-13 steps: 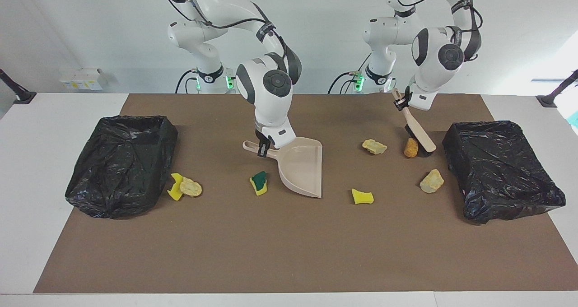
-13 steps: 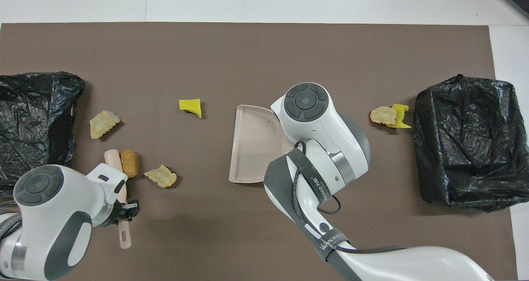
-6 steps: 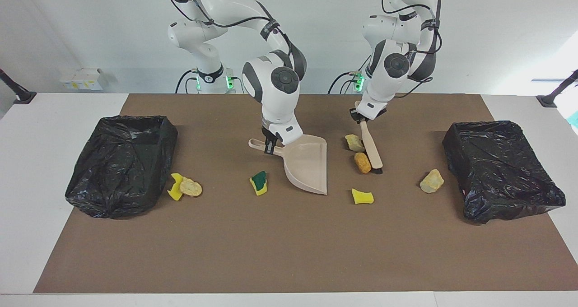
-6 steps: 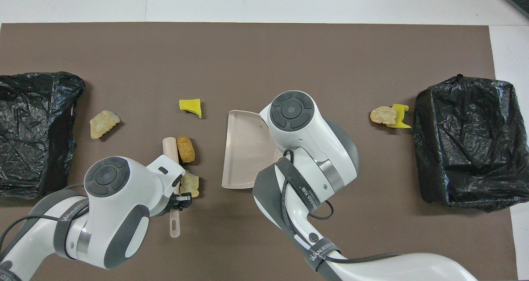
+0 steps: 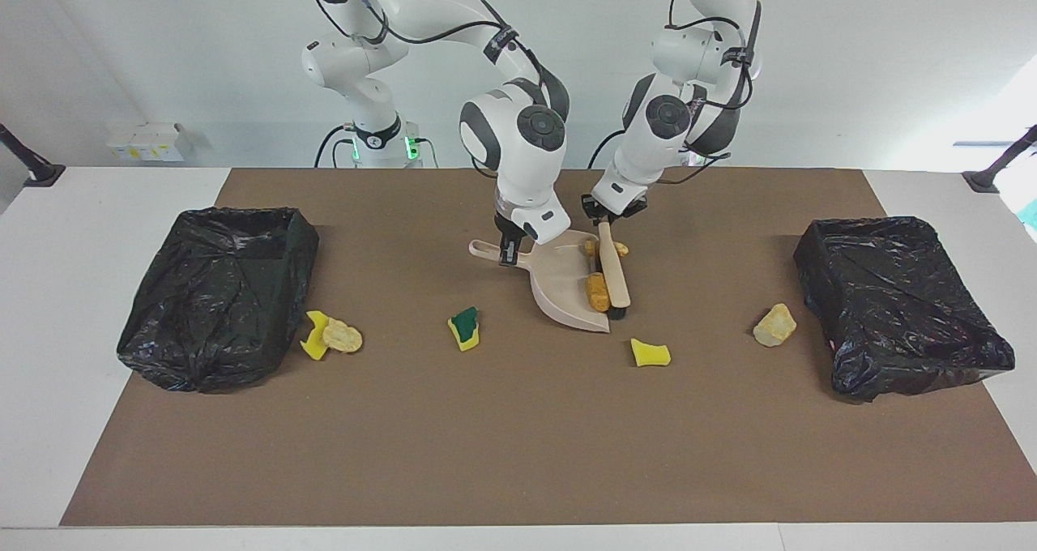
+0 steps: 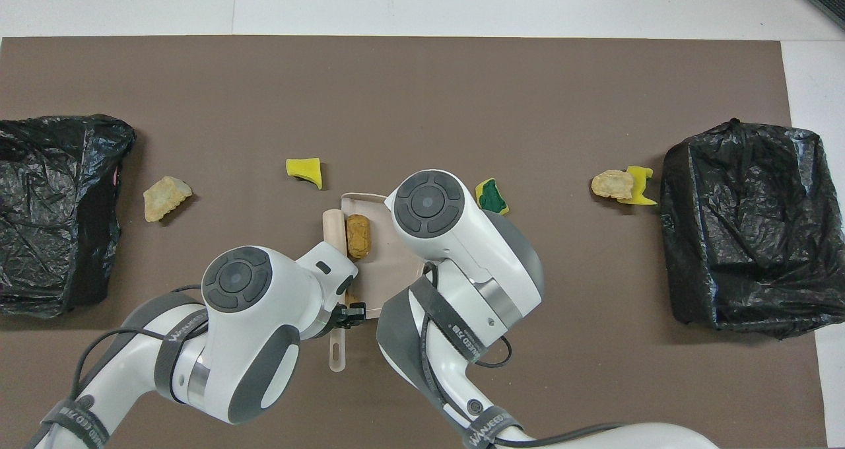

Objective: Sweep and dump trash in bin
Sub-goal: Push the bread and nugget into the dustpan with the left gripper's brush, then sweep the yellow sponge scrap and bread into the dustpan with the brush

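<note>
Our left pincer (image 5: 603,219) clamps the brush (image 5: 613,275); right pincer (image 5: 509,253) clamps the dustpan (image 5: 563,292); tilting early could spill the bread chunk (image 5: 598,292).

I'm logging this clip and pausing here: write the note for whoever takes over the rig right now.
Right gripper: shut on the dustpan handle, pan on the mat mid-table.
Left gripper: shut on the brush, its head at the pan's mouth.
Done: orange chunk swept into the pan, a tan chunk only to its mouth.
Left: green-and-yellow sponge, yellow sponge bit, tan chunk beside the left-end bin, and yellow bit with tan chunk beside the right-end bin. Nothing dumped yet.
</note>
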`<state>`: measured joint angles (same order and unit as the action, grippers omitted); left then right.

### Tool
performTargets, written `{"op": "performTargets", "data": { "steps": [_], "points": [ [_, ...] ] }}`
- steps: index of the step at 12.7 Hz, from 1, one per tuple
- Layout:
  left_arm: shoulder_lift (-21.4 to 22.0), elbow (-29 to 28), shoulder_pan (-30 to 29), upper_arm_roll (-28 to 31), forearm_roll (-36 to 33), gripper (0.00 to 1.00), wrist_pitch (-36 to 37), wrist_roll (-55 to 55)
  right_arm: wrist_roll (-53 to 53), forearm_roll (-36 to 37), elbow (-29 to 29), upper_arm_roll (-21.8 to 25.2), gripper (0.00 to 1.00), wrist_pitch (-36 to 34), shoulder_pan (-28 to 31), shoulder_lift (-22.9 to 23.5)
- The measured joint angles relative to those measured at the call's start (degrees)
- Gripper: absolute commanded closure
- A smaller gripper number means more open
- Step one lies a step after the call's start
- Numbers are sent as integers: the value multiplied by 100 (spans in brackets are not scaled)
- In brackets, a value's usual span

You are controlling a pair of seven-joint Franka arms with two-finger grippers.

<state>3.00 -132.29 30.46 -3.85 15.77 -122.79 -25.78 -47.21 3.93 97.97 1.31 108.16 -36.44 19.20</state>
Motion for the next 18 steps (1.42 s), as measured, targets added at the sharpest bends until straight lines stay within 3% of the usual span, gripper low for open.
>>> {"op": "performTargets", "data": {
  "steps": [6,9,14,18],
  "points": [
    [-254,904,93,47,248,100,376,-13,-52,-257,18,18,100,3,97,6],
    [-255,1403,-478,118,147,100,1066,-17,-161,-265,30,19,100,3,132,7],
    [-260,1571,-1651,175,-1159,100,1587,-51,-188,-264,31,27,100,6,161,8],
    [-304,1518,-2128,182,-2455,100,1739,-73,-188,-264,34,41,100,8,256,14]
  ]
}}
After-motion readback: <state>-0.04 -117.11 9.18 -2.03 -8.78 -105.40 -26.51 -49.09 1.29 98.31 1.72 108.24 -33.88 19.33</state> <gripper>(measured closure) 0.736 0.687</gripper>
